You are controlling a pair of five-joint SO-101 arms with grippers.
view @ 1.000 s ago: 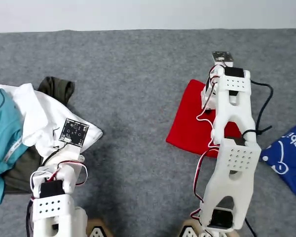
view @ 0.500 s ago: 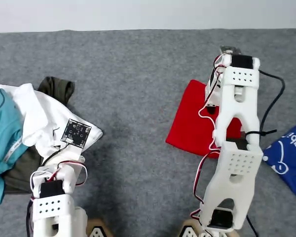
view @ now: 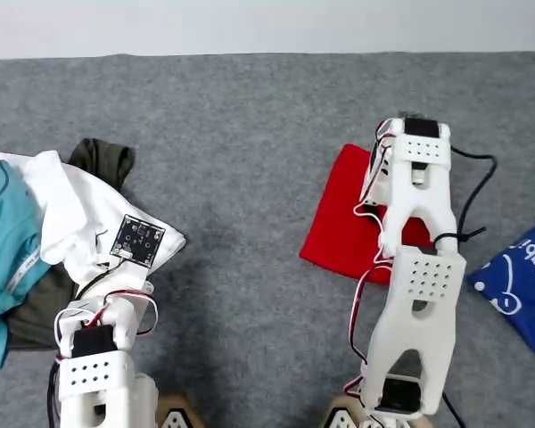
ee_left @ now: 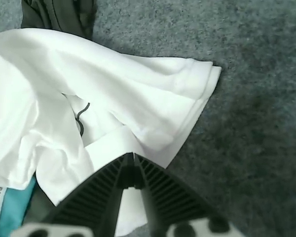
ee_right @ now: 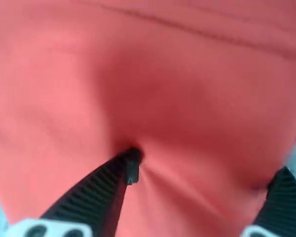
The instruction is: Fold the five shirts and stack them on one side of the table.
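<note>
Dimpling red shirt [ee_right: 187, 74], right end effector [ee_right: 207, 170] spread (wrist view close-up)

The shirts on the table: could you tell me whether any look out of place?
Yes: the white shirt, teal shirt and dark olive shirt lie crumpled in one overlapping heap at left, unlike the neat red shirt.

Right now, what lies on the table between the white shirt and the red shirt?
Nothing: in the high view, the grey table between white shirt and red shirt is bare.
</note>
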